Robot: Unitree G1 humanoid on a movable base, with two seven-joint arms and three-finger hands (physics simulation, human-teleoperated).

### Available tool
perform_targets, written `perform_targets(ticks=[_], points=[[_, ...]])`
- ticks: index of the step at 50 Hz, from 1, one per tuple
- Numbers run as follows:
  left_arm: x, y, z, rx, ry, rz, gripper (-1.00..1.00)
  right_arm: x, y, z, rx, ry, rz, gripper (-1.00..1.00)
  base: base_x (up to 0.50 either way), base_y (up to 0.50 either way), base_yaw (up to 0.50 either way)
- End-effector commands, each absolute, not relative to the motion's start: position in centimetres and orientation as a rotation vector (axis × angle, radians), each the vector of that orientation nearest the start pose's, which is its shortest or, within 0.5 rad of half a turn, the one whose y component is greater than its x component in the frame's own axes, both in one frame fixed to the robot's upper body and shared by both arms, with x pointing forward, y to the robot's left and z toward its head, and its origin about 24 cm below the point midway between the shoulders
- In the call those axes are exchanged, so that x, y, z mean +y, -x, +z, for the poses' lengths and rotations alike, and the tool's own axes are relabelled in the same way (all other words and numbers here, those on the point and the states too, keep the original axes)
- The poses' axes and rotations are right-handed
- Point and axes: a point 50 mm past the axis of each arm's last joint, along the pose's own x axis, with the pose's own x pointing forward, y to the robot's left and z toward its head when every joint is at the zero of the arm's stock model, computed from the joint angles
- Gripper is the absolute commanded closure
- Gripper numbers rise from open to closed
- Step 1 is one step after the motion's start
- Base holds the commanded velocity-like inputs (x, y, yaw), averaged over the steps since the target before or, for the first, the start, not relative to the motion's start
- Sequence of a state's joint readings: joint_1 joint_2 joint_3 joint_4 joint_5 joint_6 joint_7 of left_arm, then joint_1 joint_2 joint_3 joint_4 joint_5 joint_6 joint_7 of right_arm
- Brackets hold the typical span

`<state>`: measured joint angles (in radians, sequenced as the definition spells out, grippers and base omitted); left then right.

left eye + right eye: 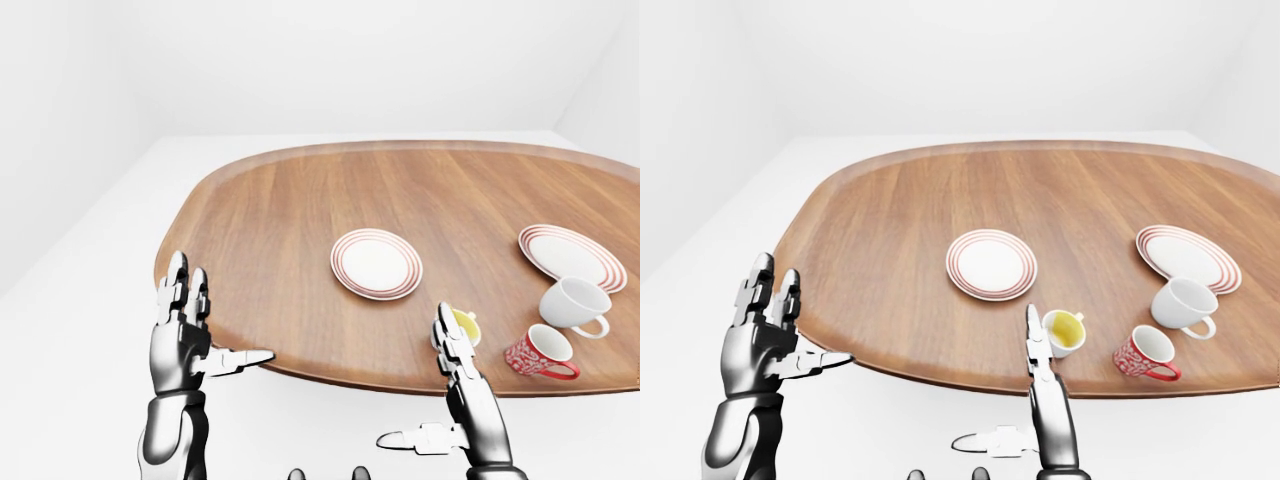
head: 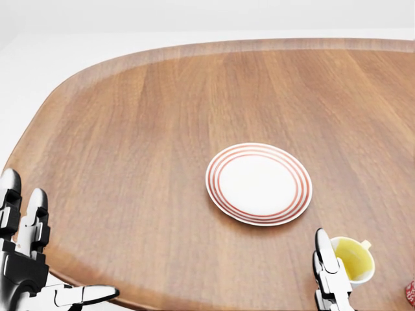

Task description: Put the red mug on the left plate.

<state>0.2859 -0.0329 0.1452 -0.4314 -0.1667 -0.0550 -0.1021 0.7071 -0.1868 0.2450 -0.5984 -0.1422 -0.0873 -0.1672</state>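
Right of the spread, empty fingers of the right hand sits the red mug — the hand should clear the yellow-lined cup first; left hand also splayed, left plate beyond.

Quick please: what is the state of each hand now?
Left hand: open, holding nothing.
Right hand: open, holding nothing; the red mug stands untouched on the table.

A: How is the left robot hand posed?
B: Raised upright, two fingers pointing up, thumb spread sideways, holding nothing.
A: And the right robot hand?
B: Also upright and spread, fingers up, thumb sticking out to the left, empty.
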Motion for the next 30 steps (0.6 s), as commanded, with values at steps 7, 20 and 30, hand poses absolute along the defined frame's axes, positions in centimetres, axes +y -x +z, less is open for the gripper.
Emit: perform_targets(ticks=[7,20,30], points=[[19.03,-19.24,8.64,-0.232,0.111,0.110,-1.00,-14.73,-11.85,6.16,0.011,0.178,-0.009,-1.00,0.50,-0.05,0.00],[19.03,-19.27,8.63,-0.231,0.110,0.110,-1.00,-14.71,-11.78,6.14,0.015,0.171,-0.003,-1.00,0.50,-0.18,0.00],[19.02,-19.27,8.65,-0.231,0.111,0.109,-1.00,-14.66,-11.78,6.21,0.012,0.174,-0.001,-1.00,0.50,-0.27,0.00]])
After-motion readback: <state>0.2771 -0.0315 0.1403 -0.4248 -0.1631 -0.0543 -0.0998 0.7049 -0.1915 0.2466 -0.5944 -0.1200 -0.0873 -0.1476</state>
